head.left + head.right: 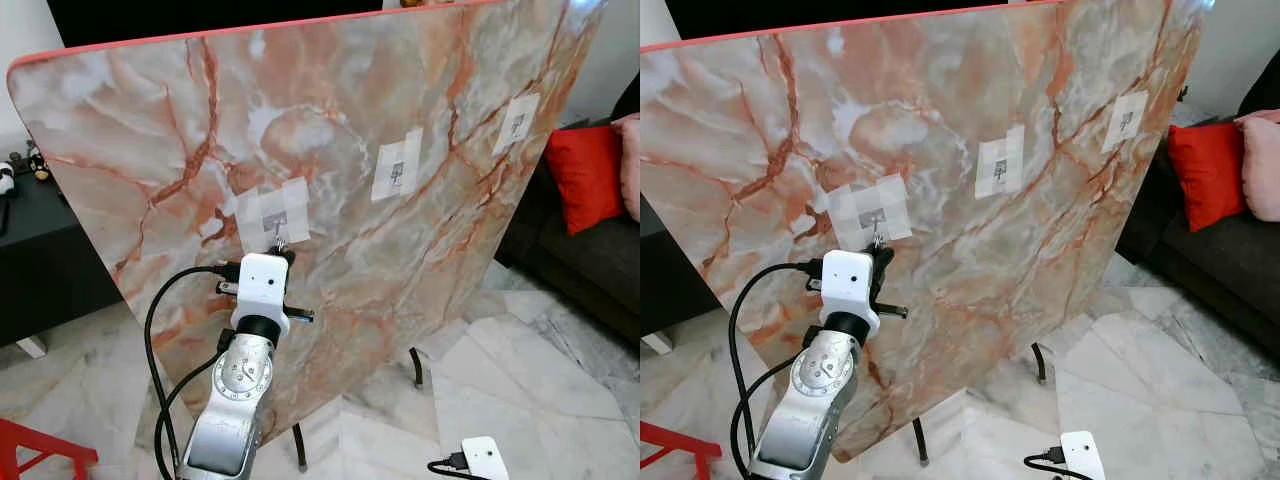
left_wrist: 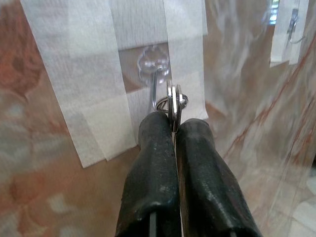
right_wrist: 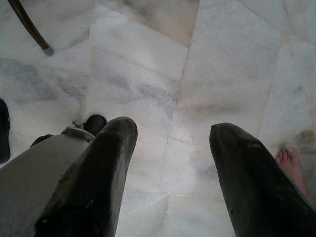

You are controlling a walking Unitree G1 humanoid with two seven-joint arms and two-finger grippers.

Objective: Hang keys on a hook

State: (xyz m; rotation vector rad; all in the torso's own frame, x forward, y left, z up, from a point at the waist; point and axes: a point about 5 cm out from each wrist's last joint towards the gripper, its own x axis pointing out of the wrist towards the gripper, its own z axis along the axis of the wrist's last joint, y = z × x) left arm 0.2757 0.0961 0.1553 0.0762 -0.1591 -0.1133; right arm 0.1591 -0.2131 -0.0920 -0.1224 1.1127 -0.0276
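My left gripper [image 2: 174, 129] pinches the light, stiff, slick key ring [image 2: 174, 104] edge-on at the leftmost hook [image 2: 157, 89]; right gripper [image 3: 173, 148] hangs open

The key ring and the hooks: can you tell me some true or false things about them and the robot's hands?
1. The left gripper pinches the key ring right at a hook. True.
2. The hooks are screwed into a wooden door. False: they are taped to a marbled board.
3. The right gripper is open, above the floor. True.
4. The board carries one hook. False: there are three; another sits further right.
5. The cushion beside the board is blue. False: it is red.
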